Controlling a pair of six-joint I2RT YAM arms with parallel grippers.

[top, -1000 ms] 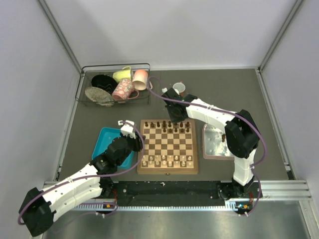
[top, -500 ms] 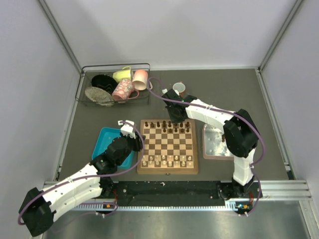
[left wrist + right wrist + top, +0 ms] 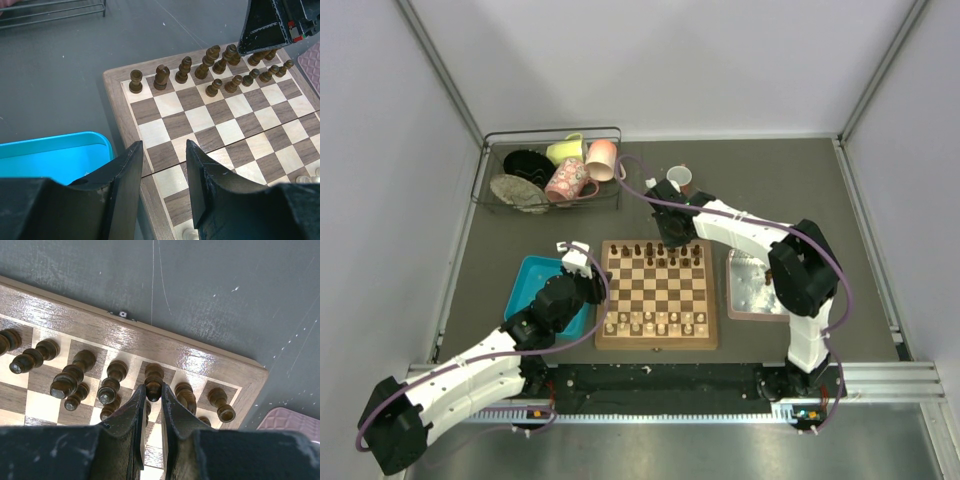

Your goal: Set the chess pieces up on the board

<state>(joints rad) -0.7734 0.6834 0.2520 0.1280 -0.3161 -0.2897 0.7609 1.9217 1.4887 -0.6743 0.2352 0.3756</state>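
**A:** What stands around the table (image 3: 790, 190)?

**B:** Plain white walls on three sides. The back wall (image 3: 670, 60) is at 12 o'clock, the left wall (image 3: 380, 200) at 9 o'clock and the right wall (image 3: 930, 220) at 3 o'clock. Toward 11 and 1 o'clock, where the walls meet, a grey metal strut (image 3: 440, 70) runs along each corner.

**A:** And the table top itself?

**B:** It is dark grey and matt. The close view shows thin pale scratches (image 3: 152, 285) on it. At 6 o'clock an aluminium rail (image 3: 890, 378) closes the near edge, and a brushed metal surface (image 3: 670, 455) lies beyond the rail.

**A:** How is the light?

**B:** It is soft and even, and the shadows are faint.
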